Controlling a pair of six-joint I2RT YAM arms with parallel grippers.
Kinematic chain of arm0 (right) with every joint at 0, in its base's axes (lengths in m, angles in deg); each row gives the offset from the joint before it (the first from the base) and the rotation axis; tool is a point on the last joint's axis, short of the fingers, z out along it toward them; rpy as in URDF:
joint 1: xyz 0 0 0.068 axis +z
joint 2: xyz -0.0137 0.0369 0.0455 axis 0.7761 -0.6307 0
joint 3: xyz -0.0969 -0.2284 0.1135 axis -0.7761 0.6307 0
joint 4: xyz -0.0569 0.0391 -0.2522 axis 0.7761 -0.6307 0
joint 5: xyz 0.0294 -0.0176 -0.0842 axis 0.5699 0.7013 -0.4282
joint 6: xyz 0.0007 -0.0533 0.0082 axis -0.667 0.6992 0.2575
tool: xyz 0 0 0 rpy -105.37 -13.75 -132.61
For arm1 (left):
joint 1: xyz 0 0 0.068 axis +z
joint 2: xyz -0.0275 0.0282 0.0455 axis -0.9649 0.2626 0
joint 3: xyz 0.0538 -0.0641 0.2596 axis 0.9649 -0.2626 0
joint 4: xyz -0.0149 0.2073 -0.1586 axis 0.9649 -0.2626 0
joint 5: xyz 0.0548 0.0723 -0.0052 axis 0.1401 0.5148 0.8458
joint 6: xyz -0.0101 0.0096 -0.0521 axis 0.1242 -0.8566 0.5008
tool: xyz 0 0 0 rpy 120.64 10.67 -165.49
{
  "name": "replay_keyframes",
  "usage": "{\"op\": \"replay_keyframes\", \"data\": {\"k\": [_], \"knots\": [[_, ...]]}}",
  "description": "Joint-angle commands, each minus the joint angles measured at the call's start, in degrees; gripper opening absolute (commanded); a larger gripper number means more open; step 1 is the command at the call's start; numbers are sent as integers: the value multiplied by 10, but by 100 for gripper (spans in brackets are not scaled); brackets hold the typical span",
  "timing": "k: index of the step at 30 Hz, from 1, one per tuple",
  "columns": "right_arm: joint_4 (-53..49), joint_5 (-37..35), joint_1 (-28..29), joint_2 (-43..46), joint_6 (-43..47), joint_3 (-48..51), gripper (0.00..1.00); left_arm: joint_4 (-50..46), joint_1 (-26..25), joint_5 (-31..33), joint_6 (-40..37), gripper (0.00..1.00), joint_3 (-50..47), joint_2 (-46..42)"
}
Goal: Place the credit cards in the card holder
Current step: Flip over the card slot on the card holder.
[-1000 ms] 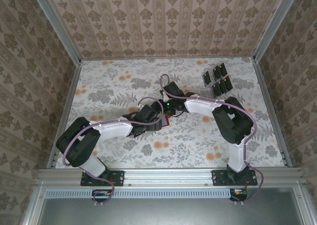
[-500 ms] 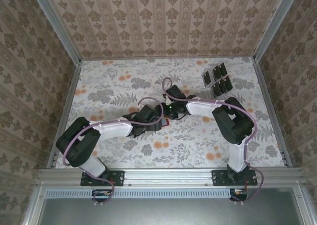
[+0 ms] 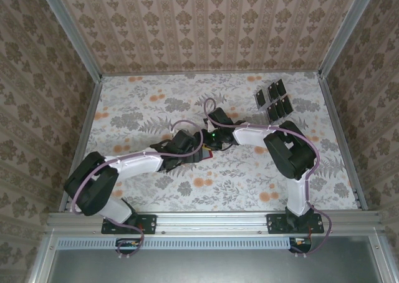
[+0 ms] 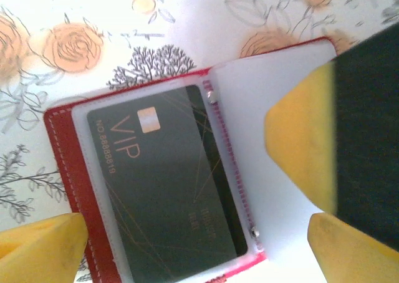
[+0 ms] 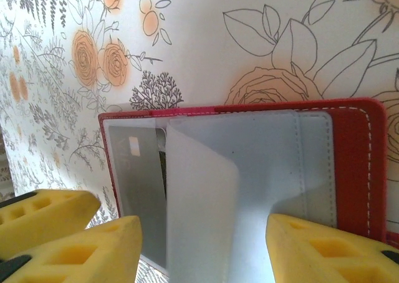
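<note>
Pincer on left gapes wide over card holder.

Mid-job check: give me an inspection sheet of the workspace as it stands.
Surface: floral tabletop, flat.
Job's things: card holder open at centre, one black VIP card pocketed inside; loose credit cards grouped at far right.
Clutter: nothing seen.
Grippers: left gripper open over the holder; right gripper jaws apart around a lifted clear sleeve.
Cables: purple cables along both arms.
Surroundings: patterned walls, metal frame.
</note>
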Motion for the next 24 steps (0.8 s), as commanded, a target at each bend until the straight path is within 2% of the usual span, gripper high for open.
{"op": "replay_keyframes", "data": {"k": [1,13,24], "knots": [[3,21,0,-12,-12,6,57,-16,14,22,-8,100,-2,-42],[-1,30,4,11,-21,-4,57,-66,77,27,-2,100,-23,-110],[-36,24,43,-8,-15,-54,57,-72,151,-7,-3,100,-51,-151]]}}
